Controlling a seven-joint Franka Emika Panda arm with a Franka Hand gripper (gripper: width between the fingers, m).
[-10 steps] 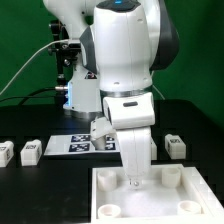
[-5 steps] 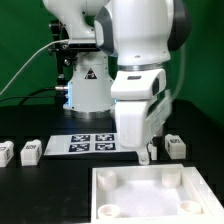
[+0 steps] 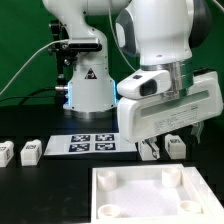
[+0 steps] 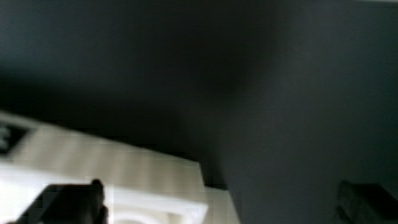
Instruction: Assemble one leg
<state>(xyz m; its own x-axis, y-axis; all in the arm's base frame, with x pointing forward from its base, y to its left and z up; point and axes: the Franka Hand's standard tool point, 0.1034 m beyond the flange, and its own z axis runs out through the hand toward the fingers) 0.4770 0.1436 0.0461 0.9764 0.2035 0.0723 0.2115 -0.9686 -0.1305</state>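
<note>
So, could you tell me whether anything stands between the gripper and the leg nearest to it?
Nothing visible does. The open gripper hangs right over the nearest leg in the exterior view, with no gap showing between them. The wrist view does not show that leg.

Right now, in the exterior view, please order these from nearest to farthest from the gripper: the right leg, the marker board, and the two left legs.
1. right leg: right under the gripper in the exterior view.
2. marker board: flat on the table, toward the exterior view's left.
3. inner left leg: beyond the board's left end.
4. outer left leg: at the picture's left edge.
</note>
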